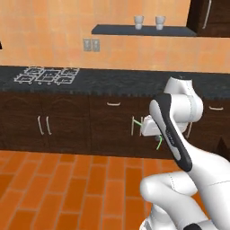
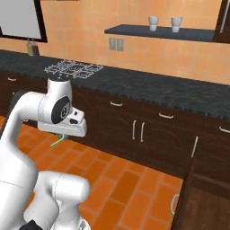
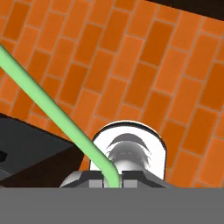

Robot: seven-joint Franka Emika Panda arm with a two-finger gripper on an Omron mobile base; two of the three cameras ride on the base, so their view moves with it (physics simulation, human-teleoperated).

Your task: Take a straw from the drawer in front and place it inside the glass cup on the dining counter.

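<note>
**Inspector:** Item under review: the straw (image 3: 52,114). Very thin, light green, bent at one end. I judge it near weightless and easily crushed or flexed, with a smooth wall likely to slip or pivot in a pinch.

**Assistant:** Where is it?

**Inspector:** In the tool (image 3: 112,178), carried in the air above the brick floor (image 3: 144,65), in front of the dark cabinets (image 1: 67,121). The jaws are closed tight on the straw right by its bend; the long straight run sticks out free.

**Assistant:** A sound hold?

**Inspector:** Adequate, in my opinion. A hold nearer mid-length would swing less.

**Assistant:** Containers?

**Inspector:** Two pale cups (image 1: 149,21) on the wall shelf (image 1: 143,30); contents cannot be made out. A dark drawer front (image 2: 202,202) with a curved silver handle stands at lower right of the right base view; its inside is hidden.
</note>
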